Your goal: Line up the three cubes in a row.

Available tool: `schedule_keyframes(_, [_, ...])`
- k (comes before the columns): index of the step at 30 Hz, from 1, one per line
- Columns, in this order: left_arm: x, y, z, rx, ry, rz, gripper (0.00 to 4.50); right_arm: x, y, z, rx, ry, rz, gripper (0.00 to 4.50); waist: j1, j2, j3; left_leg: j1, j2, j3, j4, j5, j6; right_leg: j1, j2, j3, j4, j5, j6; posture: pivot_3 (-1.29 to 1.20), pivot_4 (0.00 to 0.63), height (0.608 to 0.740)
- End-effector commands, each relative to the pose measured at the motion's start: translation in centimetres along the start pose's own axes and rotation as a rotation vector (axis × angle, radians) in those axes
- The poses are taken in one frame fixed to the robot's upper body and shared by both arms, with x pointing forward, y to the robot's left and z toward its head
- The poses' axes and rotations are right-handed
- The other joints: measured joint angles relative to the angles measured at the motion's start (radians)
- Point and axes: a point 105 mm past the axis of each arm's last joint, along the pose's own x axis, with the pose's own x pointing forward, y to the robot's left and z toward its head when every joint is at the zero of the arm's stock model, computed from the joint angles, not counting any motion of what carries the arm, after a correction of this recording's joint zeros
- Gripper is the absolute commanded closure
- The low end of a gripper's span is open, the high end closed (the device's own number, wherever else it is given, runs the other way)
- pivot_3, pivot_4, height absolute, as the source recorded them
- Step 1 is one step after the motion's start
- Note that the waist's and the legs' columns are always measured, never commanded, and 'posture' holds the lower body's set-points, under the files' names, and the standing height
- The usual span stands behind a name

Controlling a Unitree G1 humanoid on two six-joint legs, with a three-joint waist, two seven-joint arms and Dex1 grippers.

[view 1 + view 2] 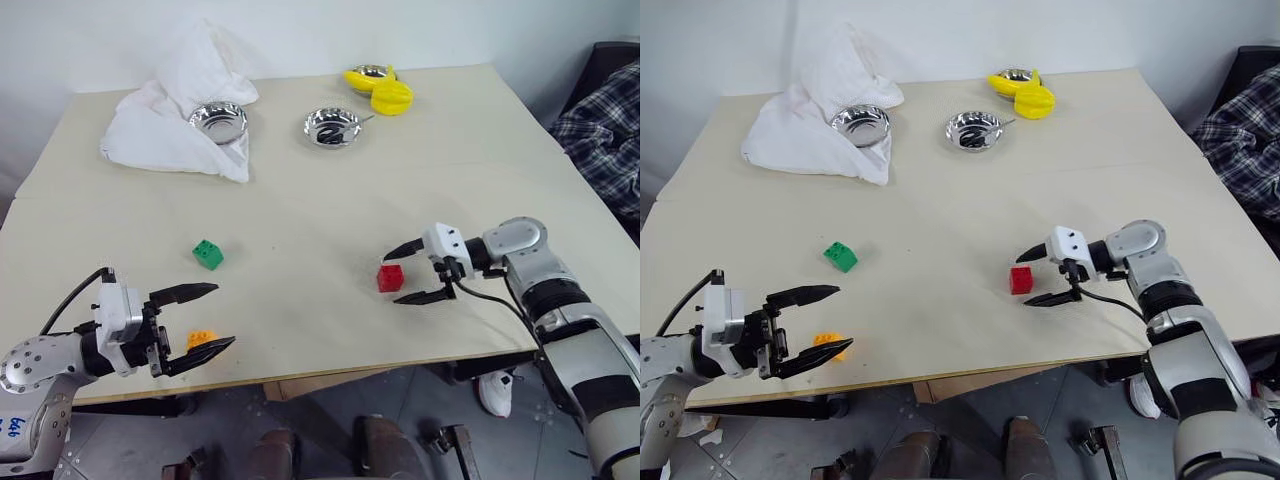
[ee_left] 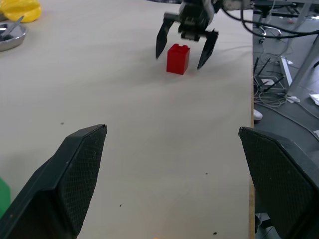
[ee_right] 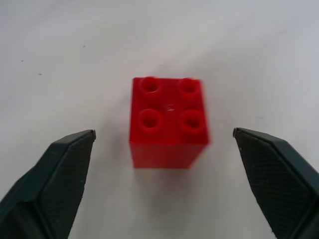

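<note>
Right wrist view looks down on the red cube (image 3: pixel 169 122), sitting flat on the table (image 1: pixel 300 200) between the spread fingers of the right gripper (image 1: pixel 418 270), not touched. It looks light, hard and a bit slippery, so pinching its two flat sides seems best. It has four studs on top. The green cube (image 1: pixel 208 254) sits well apart. The orange cube (image 1: pixel 200 339) lies below the left gripper (image 1: pixel 198 318) fingers, also spread wide.

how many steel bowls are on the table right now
3: one bowl on the white cloth, one bowl mid-table at the far side, one bowl partly hidden behind the yellow toy fruit.
</note>
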Motion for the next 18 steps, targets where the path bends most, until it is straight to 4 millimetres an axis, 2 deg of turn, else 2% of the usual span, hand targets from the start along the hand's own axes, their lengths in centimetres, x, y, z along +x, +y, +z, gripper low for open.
schedule_keyframes(1, [-1.6, 0.8, 0.1, 0.033, -0.004, 0.118, 0.00, -3.3, 0.2, 1.2, -0.079, -0.059, -0.060, 0.04, 0.001, 0.000, 0.000, 0.000, 0.000, 0.000, 0.000, 0.000, 0.000, 0.000, 0.000, 0.000, 0.000, 0.000, 0.000, 0.00, 0.150, 0.740])
schedule_keyframes(4, [-3.0, 1.0, -0.1, 0.014, -0.011, 0.199, 0.00, -4.8, 0.8, 1.4, -0.075, -0.088, -0.105, 0.04, 0.002, 0.000, 0.000, 0.000, 0.000, 0.000, -0.001, 0.000, 0.000, 0.000, 0.000, 0.000, -0.001, 0.000, 0.000, 0.00, 0.150, 0.740])
schedule_keyframes(6, [-5.9, 1.2, -1.0, -0.019, 0.013, 0.349, 0.00, -6.6, 2.3, 2.2, -0.047, -0.208, -0.159, 0.04, 0.003, 0.000, 0.000, -0.001, 0.000, 0.000, -0.001, 0.000, 0.001, 0.000, 0.000, 0.000, -0.002, 0.000, 0.000, 0.00, 0.150, 0.740])
schedule_keyframes(8, [-8.2, 1.1, -1.6, -0.052, 0.030, 0.451, 0.00, -7.4, 3.7, 2.9, -0.001, -0.286, -0.171, 0.04, 0.004, 0.000, 0.000, -0.001, 0.001, 0.000, -0.002, -0.001, 0.001, 0.000, 0.000, -0.001, -0.003, 0.000, 0.000, 0.00, 0.150, 0.740])
schedule_keyframes(10, [-10.2, 0.9, -2.1, -0.089, 0.039, 0.523, 0.00, -7.5, 5.0, 3.3, 0.064, -0.331, -0.168, 0.04, 0.002, 0.000, 0.000, -0.001, 0.001, 0.000, -0.002, -0.002, 0.001, 0.000, 0.000, 0.000, -0.004, 0.000, 0.000, 0.00, 0.150, 0.740])
schedule_keyframes(12, [-12.4, 0.3, -3.4, -0.134, 0.066, 0.602, 0.00, -7.1, 6.6, 3.6, 0.093, -0.365, -0.165, 0.04, 0.004, 0.000, 0.000, -0.001, 0.001, 0.001, -0.001, -0.002, 0.001, 0.001, 0.000, 0.000, -0.005, 0.000, 0.000, 0.00, 0.150, 0.740])
schedule_keyframes(14, [-13.9, -0.3, -4.5, -0.175, 0.090, 0.645, 0.00, -6.6, 7.4, 3.9, 0.097, -0.392, -0.184, 0.04, 0.008, 0.000, 0.000, 0.000, 0.001, 0.001, 0.000, -0.002, 0.002, 0.004, 0.000, -0.001, -0.006, 0.000, 0.000, 0.00, 0.150, 0.740])
schedule_keyframes(18, [-14.9, -0.1, -5.0, -0.172, 0.108, 0.691, 0.00, -6.2, 7.6, 4.4, 0.115, -0.416, -0.214, 0.04, 0.025, 0.000, 0.000, 0.001, 0.001, 0.002, 0.001, -0.002, 0.002, 0.005, 0.000, 0.000, -0.006, 0.000, 0.000, 0.00, 0.150, 0.740])
